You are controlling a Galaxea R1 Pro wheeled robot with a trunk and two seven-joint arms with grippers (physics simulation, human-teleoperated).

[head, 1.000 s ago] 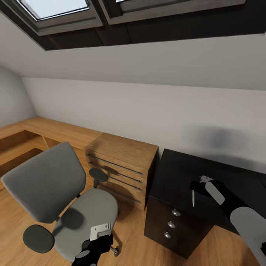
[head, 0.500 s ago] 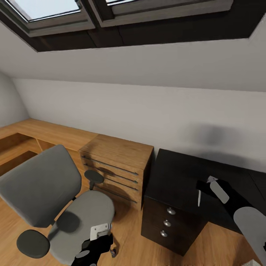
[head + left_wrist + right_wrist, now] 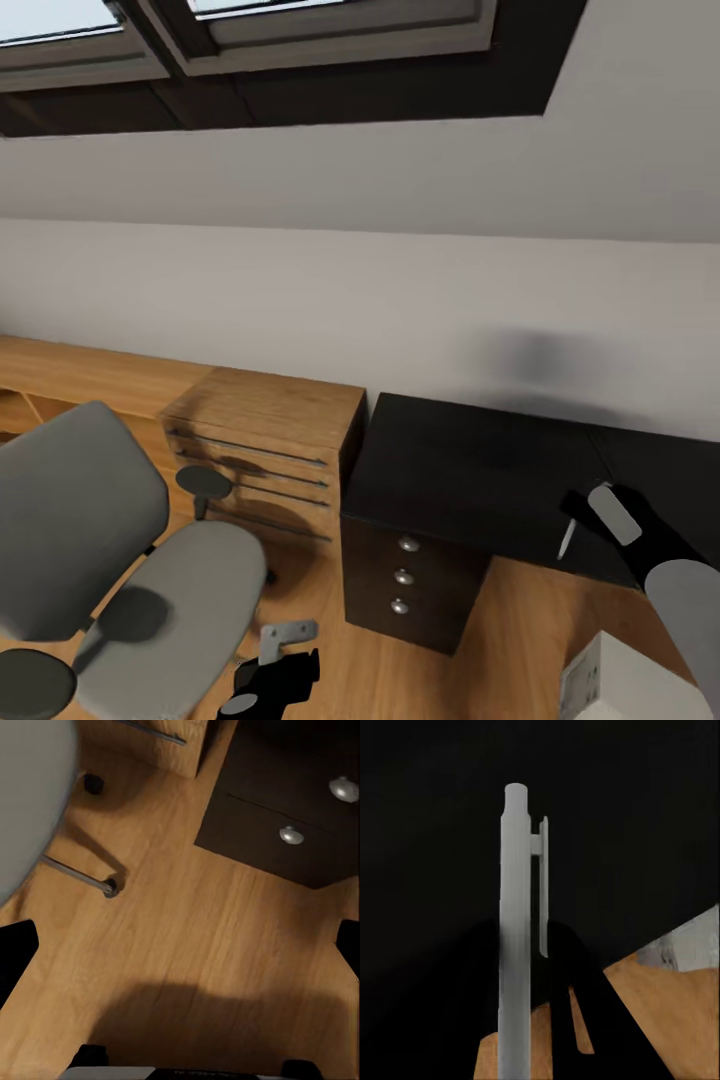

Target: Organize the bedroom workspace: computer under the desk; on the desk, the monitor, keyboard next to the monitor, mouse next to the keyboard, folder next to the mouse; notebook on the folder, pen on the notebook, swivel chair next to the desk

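— Where is the right end effector (image 3: 578,508), and what's in it?

— Over the front part of the glossy black table (image 3: 470,470), clenched on the pen (image 3: 566,538), a slim pale grey one that hangs point-down. In the right wrist view the pen (image 3: 516,937) runs straight up between the fingers, its clip to one side, with the dark tabletop behind.

— And the left end effector (image 3: 285,640)?

— Low over the wood floor (image 3: 500,640), released: its black fingers (image 3: 15,956) stand wide apart at the edges of the left wrist view, nothing between them.

— The swivel chair?

— The swivel chair (image 3: 110,560) stands on the robot's left, grey seat bare, in front of the light-wood drawer cabinet (image 3: 265,450). That cabinet sits just beside the table's drawers (image 3: 405,575) with round silver knobs.

— Anything else?

— A corner of the computer (image 3: 620,685), pale and boxy, on the floor at lower right.
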